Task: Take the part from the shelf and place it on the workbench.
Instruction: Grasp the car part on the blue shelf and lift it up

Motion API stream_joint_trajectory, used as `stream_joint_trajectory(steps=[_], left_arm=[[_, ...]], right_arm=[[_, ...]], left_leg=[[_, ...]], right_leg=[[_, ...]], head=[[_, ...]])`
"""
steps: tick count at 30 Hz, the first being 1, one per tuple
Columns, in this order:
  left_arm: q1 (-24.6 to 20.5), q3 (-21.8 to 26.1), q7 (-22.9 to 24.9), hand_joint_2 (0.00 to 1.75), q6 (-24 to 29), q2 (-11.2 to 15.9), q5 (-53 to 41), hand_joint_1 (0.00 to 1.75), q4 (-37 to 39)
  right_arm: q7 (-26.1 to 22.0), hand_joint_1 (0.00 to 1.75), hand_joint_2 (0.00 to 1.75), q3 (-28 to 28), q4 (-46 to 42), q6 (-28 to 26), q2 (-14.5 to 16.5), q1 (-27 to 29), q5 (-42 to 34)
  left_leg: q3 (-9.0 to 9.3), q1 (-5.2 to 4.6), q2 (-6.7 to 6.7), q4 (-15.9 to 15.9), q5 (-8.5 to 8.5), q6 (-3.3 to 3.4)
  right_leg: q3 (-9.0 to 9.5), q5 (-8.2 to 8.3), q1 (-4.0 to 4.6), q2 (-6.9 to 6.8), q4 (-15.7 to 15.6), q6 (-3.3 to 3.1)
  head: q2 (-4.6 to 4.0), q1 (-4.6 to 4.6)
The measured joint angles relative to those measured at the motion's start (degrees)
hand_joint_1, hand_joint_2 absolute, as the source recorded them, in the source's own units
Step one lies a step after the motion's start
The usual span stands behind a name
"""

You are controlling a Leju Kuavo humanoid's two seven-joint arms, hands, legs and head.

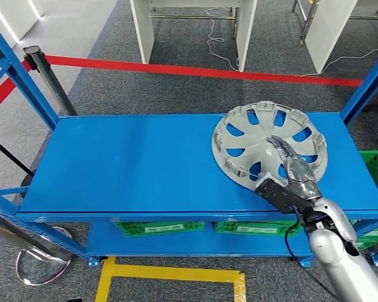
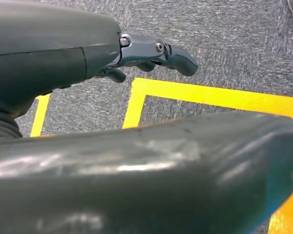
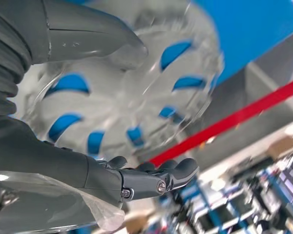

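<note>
Hubcap lies flat at the right end of the blue shelf, its near rim just inside the front edge. The right hand reaches over that near rim, fingers stretched toward the hub and held close together, gripping nothing; whether they touch the disc I cannot tell. The left hand hangs low over the floor, fingers loosely extended, holding nothing. The right hand is clearly nearer. Bare shelf stretches leftward; a blue post stands close on the right.
</note>
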Motion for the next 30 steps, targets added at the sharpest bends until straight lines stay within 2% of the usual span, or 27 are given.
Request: stream_joint_trajectory(steps=[14,26,29,30], left_arm=[[-0.09,-0.3,-0.01,0.0,0.0,0.08,-1.33,0.0,0.28],[-0.09,-0.32,-0.11,0.0,-0.02,0.09,-1.8,0.0,0.28],[-0.09,-0.35,-0.09,0.0,-0.02,0.09,-2.06,0.0,0.29],[-0.09,-0.36,-0.07,0.0,-0.02,0.09,-2.11,0.0,0.3]], right_arm=[[-1.32,0.0,1.75,4.95,5.01,4.65,-0.54,-1.21,-5.82],[1.71,0.0,1.75,6.67,5.93,4.77,-2.59,-2.15,-2.41],[5.13,0.0,1.75,8.15,6.89,4.15,-4.34,-3.06,1.23],[6.39,0.0,1.31,8.57,7.18,3.73,-4.8,-3.34,2.58]], left_leg=[[-0.02,0.0,0.0,0.01,0.0,0.0],[-0.02,0.0,0.0,0.02,0.0,0.0],[-0.02,0.0,0.0,0.03,0.0,0.0],[-0.01,0.0,0.0,0.03,0.0,0.0]], right_leg=[[0.0,0.0,0.0,0.0,0.0,0.0],[0.0,0.0,0.0,0.0,0.0,0.0],[-0.01,0.0,0.0,0.01,0.0,0.01],[-0.01,0.01,0.0,0.01,0.0,0.01]], head=[[0.0,0.0],[0.0,0.0],[0.0,0.0],[0.0,0.01]])
